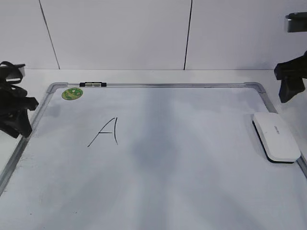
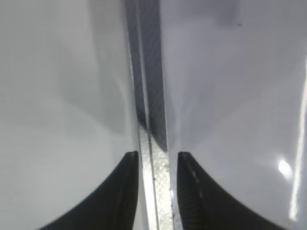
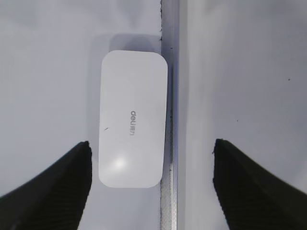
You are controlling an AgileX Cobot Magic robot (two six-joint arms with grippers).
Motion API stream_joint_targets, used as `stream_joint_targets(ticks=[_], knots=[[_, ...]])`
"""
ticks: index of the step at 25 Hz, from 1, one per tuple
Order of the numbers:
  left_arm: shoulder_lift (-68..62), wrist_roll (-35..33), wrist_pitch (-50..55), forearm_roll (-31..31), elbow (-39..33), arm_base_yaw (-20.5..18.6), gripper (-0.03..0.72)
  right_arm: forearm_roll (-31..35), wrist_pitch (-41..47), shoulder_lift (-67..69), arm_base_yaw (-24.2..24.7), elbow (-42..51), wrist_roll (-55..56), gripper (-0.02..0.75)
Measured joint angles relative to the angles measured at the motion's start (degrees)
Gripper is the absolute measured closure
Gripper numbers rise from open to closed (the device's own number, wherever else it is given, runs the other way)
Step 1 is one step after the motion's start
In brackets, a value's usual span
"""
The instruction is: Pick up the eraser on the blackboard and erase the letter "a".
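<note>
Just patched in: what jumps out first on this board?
The handwritten letter sits alone, left of centre on the blackboard. The white eraser lies at the right edge against the frame, with the open right hand hovering above it. A green sticker marks the far-left corner.

A white eraser with a dark underside and a small grey logo lies on the white blackboard, whose frame is silver with grey corner caps. A round green sticker with pale markings sits at one corner, beside a black-and-silver clip. The letter is drawn in thin black marker. Both tools, left and right, are black; the tabletop is white.
</note>
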State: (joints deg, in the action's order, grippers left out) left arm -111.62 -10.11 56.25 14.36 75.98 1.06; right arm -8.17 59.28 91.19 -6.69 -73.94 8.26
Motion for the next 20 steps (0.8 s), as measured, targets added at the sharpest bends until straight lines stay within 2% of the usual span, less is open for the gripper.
stream_joint_targets(ticks=[3, 7, 20], knots=[[0.0, 0.0, 4.82, -0.35, 4.57, 0.0, 0.385, 1.32, 1.67, -2.27, 0.0, 0.0, -1.77, 0.119], [1.09, 0.0, 9.75, -0.47, 8.52, 0.0, 0.37, 2.43, 4.32, -5.34, 0.0, 0.0, -3.15, 0.123], [20.52, 1.72, 13.94, -1.36, 8.46, 0.0, 0.368, 2.69, 10.71, -17.43, 0.0, 5.18, -4.35, 0.139]])
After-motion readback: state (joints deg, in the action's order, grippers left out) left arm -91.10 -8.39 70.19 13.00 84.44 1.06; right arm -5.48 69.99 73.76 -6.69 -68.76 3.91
